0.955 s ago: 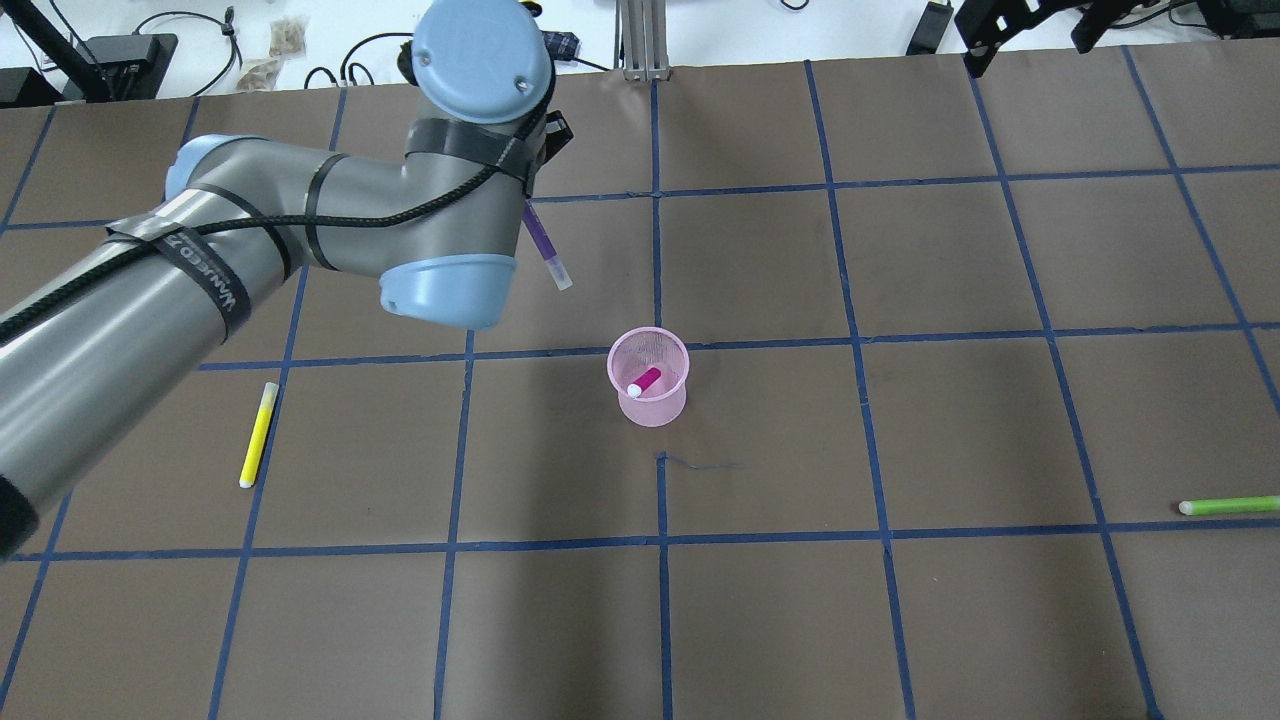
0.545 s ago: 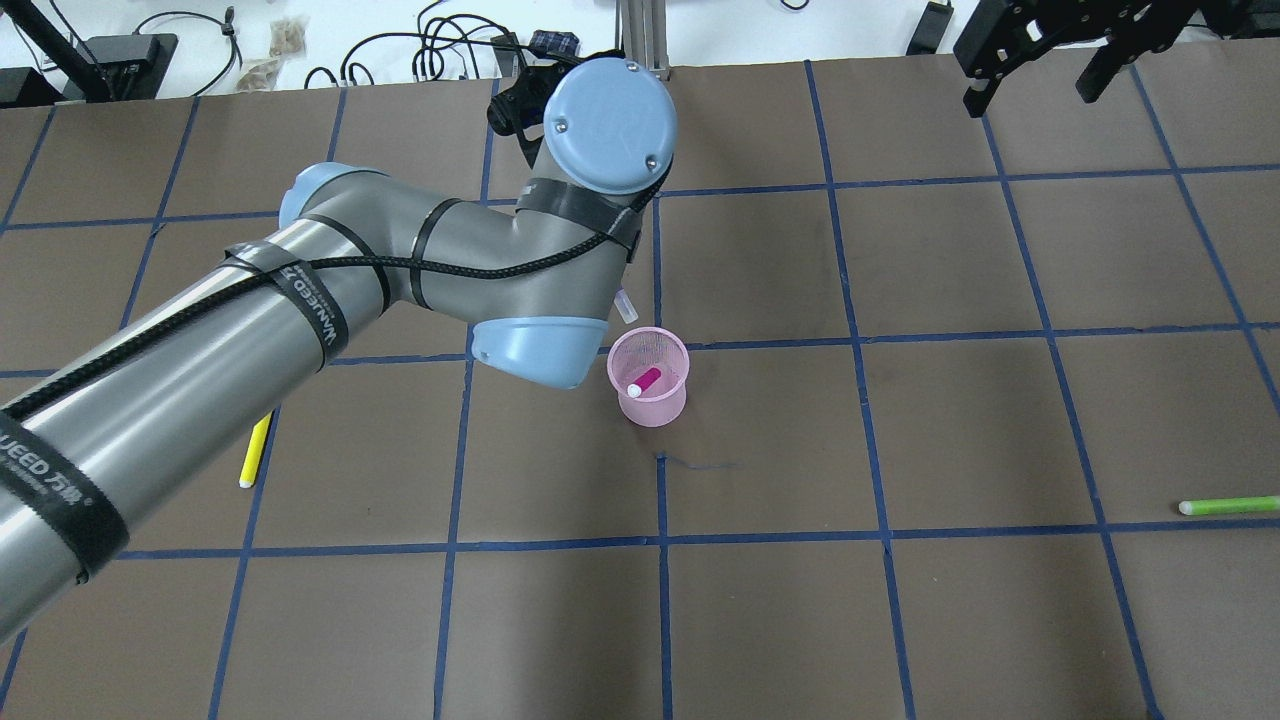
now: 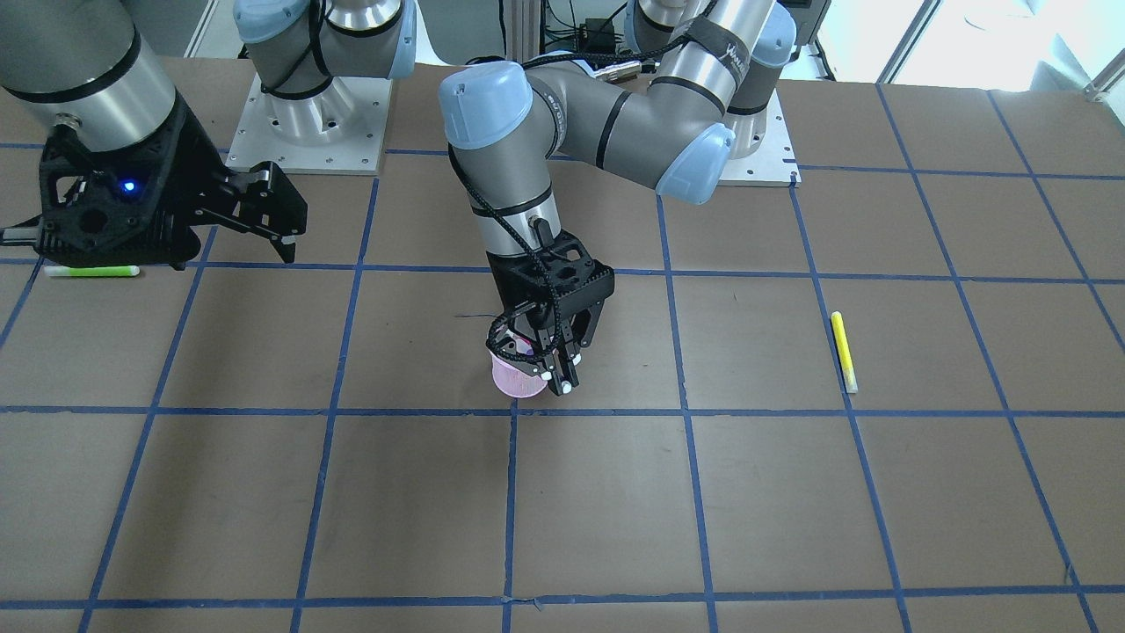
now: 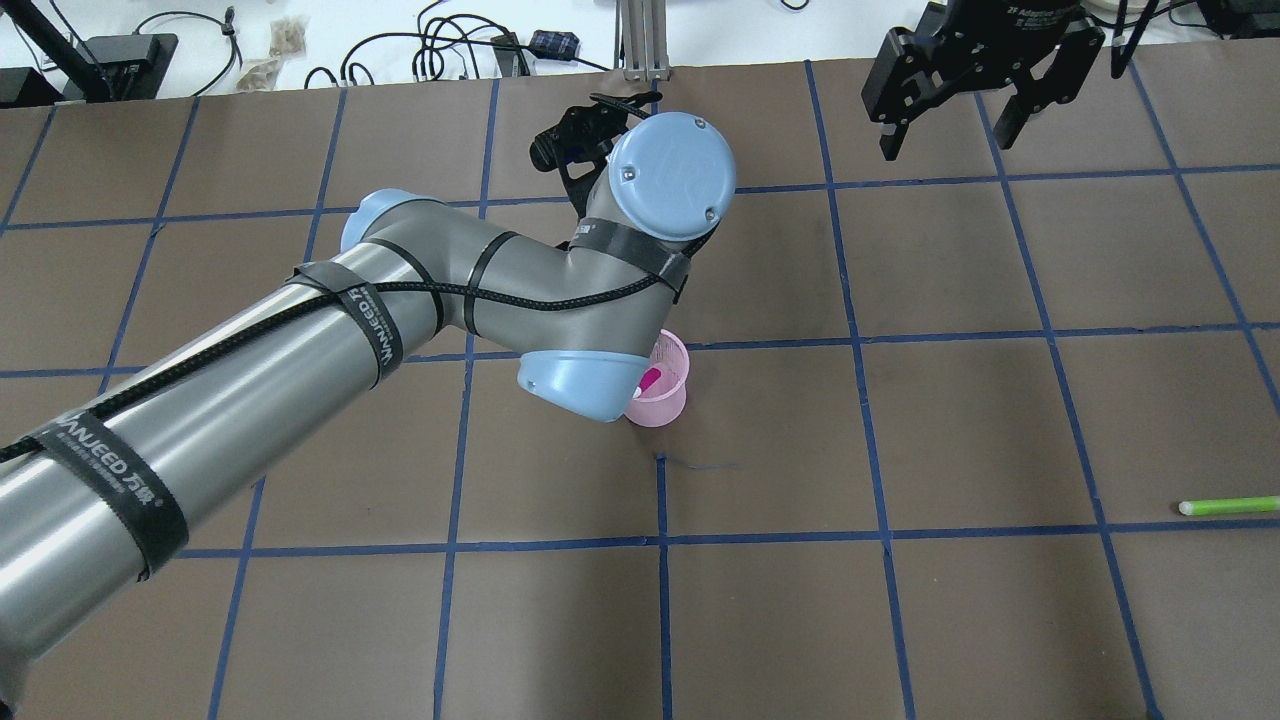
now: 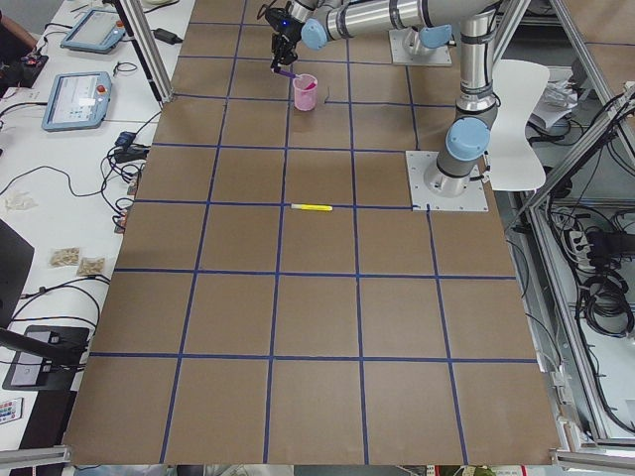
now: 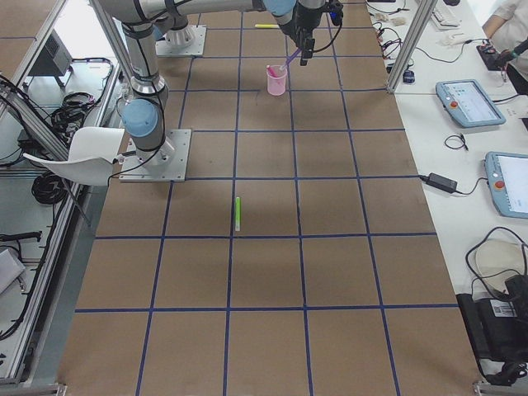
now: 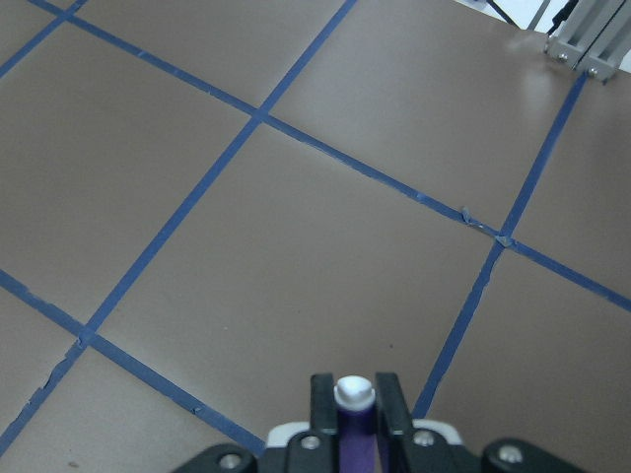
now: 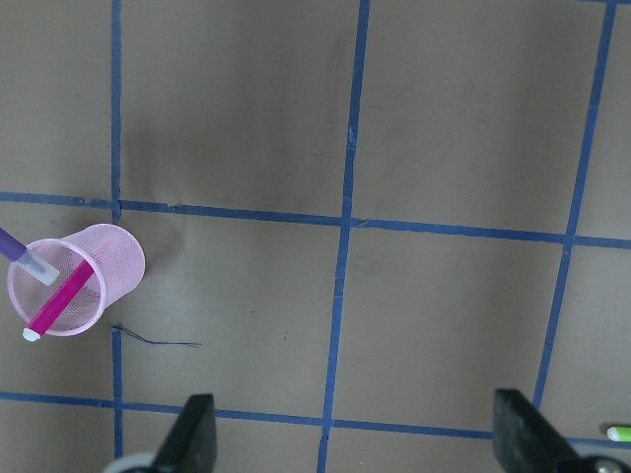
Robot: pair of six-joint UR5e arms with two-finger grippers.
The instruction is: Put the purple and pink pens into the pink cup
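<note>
The left claw [image 3: 556, 378] is clamped on the purple pen [image 7: 355, 434], fingers [image 7: 322, 396] pressed to either side of the barrel with the white end poking up between them. The pen hangs tilted below the claw, and its clear-capped lower end sits over the mouth of the pink cup [image 8: 110, 258], close to the rim on one side. Whether it has passed below the rim cannot be told. The cup stands upright directly under the claw, and the pink pen [image 8: 61, 298] leans across its inside, white tip resting at the rim.

Around the claw the table [image 4: 900, 620] is bare brown paper crossed by blue tape lines on every side. A yellow pen [image 3: 842, 350] lies flat, well apart on the robot's left.

The right claw [image 4: 945, 140] hangs far off toward the table's far edge, fingers spread wide with nothing between them. A green pen [image 4: 1230, 506] lies apart from it on the robot's right.
</note>
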